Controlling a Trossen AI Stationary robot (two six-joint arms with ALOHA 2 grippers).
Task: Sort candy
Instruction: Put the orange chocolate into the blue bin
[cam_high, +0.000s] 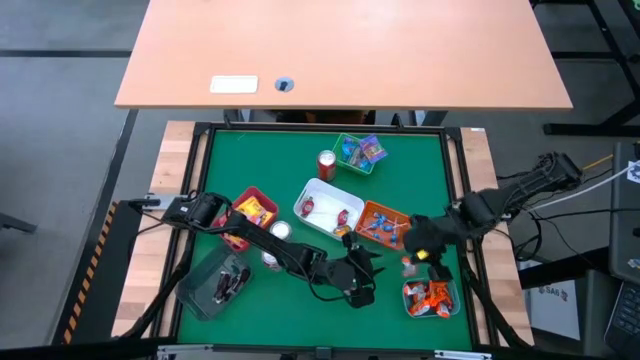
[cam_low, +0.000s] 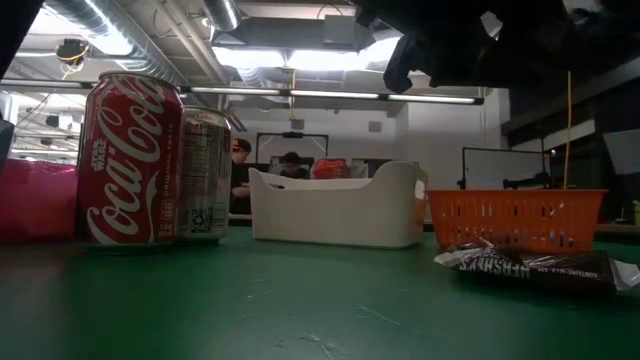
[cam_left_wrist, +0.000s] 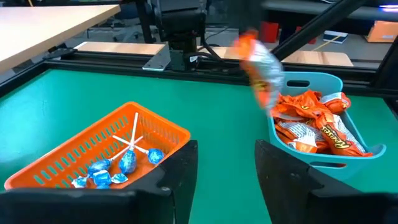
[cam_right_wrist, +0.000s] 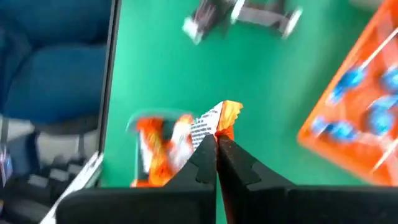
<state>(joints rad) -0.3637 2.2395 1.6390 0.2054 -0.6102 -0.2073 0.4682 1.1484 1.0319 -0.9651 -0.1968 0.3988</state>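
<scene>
My right gripper (cam_right_wrist: 216, 138) is shut on an orange candy packet (cam_right_wrist: 219, 118), held in the air above the teal tray (cam_left_wrist: 339, 163) of orange packets (cam_left_wrist: 314, 118); the high view puts it (cam_high: 418, 258) just beyond that tray (cam_high: 430, 297). My left gripper (cam_left_wrist: 227, 168) is open and touches nothing, well above the green mat between the orange tray (cam_left_wrist: 68, 163) of blue lollipops (cam_left_wrist: 127, 160) and the teal tray. A dark Hershey's bar (cam_low: 540, 266) lies flat on the mat in front of the orange tray (cam_low: 515, 218). My right gripper pinches the orange packet by one end of its wrapper (cam_right_wrist: 217, 129), between its two fingertips, coming from above and pointing down. The packet (cam_left_wrist: 261, 68) is lifted clear and hangs in the air over the teal tray's far rim.
A green tray (cam_high: 360, 150) holds purple-blue packets, a white tray (cam_high: 328, 205) red pieces, a red tray (cam_high: 255, 208) yellow sweets, a grey tray (cam_high: 215, 285) dark bars. A red can (cam_high: 327, 163) and silver cans (cam_high: 280, 231) stand on the mat. People sit beyond the table (cam_low: 240, 165).
</scene>
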